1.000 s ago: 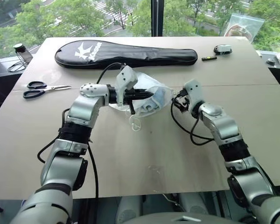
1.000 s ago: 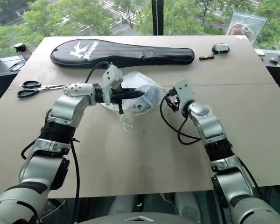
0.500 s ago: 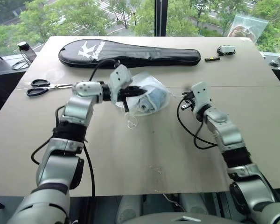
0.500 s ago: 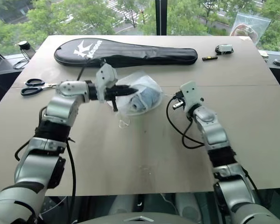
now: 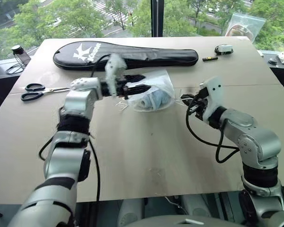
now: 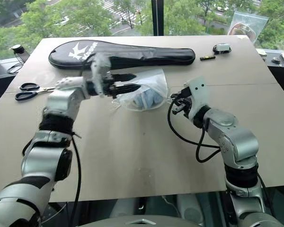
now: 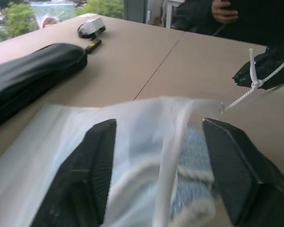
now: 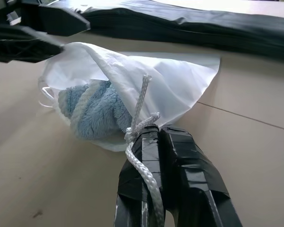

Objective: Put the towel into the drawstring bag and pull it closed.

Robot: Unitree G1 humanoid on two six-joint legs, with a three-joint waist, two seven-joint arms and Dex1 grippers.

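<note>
The right gripper (image 8: pixel 156 137), jaws pinched on the thin white cord (image 8: pixel 141 101), sits right of centre; the translucent white drawstring bag (image 5: pixel 154 90) lies leftward, spread left jaws astride its mouth.

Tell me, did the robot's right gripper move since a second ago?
Yes. The right gripper, shut on the thin white cord, rose beside the translucent white drawstring bag, higher above the tan table.

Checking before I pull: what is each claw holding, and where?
Right claw is shut on the bag's white cord, at its knot. Left claw is open astride the bag; holds nothing.
</note>
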